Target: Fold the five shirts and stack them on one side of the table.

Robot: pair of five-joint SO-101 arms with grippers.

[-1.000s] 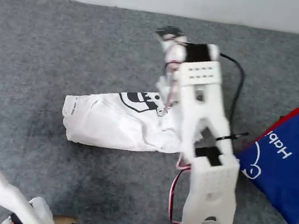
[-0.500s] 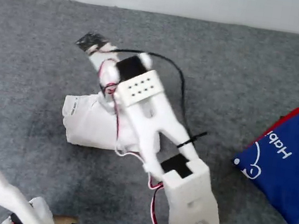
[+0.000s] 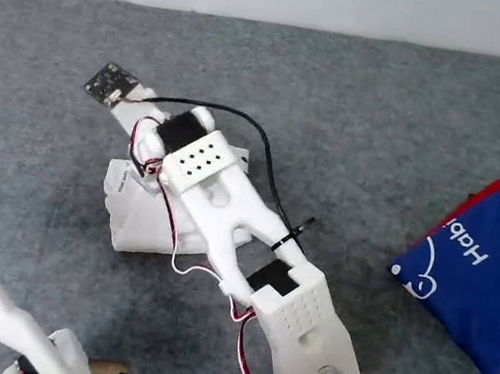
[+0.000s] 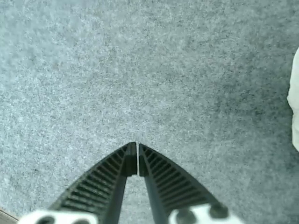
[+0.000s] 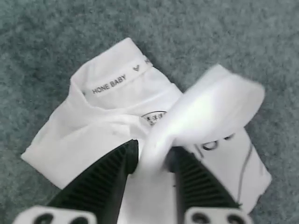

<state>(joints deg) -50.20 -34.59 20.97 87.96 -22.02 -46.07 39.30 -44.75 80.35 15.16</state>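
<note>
Right gripper (image 5: pixel 152 150) pinches a seemingly raised fold of the white shirt (image 5: pixel 105 119); left gripper (image 4: pixel 138 148), fingers pressed together, over grey table (image 4: pixel 140 70)

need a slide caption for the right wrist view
Right gripper pinches a flap of the white shirt, held above the rest of the garment lying on the grey table.

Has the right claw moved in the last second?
Yes. In the high view the right claw swung left, away from the blue shirt, which stayed put. It carried a flap of the white shirt across with it.
</note>
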